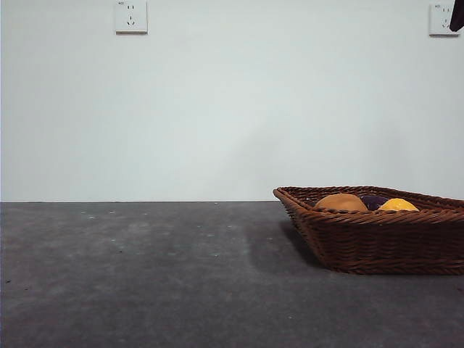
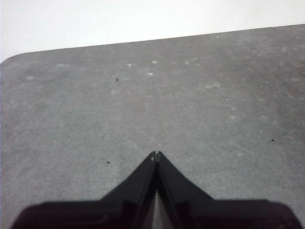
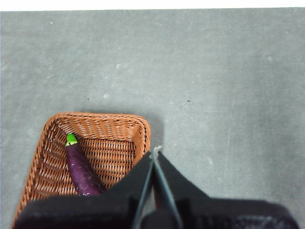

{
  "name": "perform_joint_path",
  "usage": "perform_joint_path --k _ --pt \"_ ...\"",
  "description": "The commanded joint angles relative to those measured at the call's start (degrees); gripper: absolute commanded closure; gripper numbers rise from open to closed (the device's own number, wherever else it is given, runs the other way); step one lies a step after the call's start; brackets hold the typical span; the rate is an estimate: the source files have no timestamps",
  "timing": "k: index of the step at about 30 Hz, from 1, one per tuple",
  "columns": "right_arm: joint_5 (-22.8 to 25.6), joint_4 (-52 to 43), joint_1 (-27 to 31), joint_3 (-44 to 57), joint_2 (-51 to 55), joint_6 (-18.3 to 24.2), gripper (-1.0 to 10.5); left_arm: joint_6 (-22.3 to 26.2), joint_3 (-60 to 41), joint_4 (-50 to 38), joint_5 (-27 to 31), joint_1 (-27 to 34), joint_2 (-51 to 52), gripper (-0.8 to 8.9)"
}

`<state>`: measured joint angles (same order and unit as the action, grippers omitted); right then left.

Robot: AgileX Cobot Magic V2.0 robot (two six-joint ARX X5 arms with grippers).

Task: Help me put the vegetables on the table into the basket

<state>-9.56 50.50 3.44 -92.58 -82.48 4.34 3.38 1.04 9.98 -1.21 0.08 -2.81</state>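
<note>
The woven wicker basket (image 1: 377, 239) stands on the dark grey table (image 1: 145, 275) at the right. Inside it lie the orange-brown potato-like vegetable (image 1: 341, 203), the purple eggplant (image 1: 373, 201) and the yellow vegetable (image 1: 398, 205). In the right wrist view the basket (image 3: 121, 125) holds the eggplant (image 3: 82, 170) with its green stem; the other two vegetables are hidden there. My right gripper (image 3: 155, 152) is shut and empty, high above the basket's edge. My left gripper (image 2: 156, 155) is shut and empty above bare table (image 2: 190, 105). A black arm tip (image 1: 457, 16) shows at the top right corner.
A white wall with two power sockets (image 1: 130, 16) rises behind the table. The table's far edge and a rounded corner (image 2: 14, 56) show in the left wrist view.
</note>
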Motion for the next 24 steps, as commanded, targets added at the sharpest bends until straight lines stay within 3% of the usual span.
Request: perform_joint_path --k 1,3,8,14,18,24 --pt "0.1 -0.4 -0.1 0.0 -0.2 0.3 9.5 -0.4 -0.6 -0.5 -0.3 0.1 -0.6 8.17" --pt "0.6 -0.3 0.0 0.0 0.5 0.3 9.5 -0.4 -0.6 -0.5 -0.3 0.1 -1.1 8.17" --pt "9.3 0.1 -2.3 0.0 12.7 0.4 9.5 -0.4 -0.6 -0.5 -0.3 0.1 -1.8 8.17" --pt "9.4 0.5 -3.1 1.2 30.9 -5.2 9.5 -0.4 -0.6 -0.5 -0.3 0.1 -1.9 8.17" --pt "10.0 -1.0 -3.1 7.9 38.7 -5.1 9.5 -0.4 -0.6 -0.5 -0.3 0.1 -2.0 8.17" --pt "14.6 -11.3 -3.1 27.0 50.5 -5.5 9.5 -0.4 -0.6 -0.5 -0.3 0.1 -2.1 8.17"
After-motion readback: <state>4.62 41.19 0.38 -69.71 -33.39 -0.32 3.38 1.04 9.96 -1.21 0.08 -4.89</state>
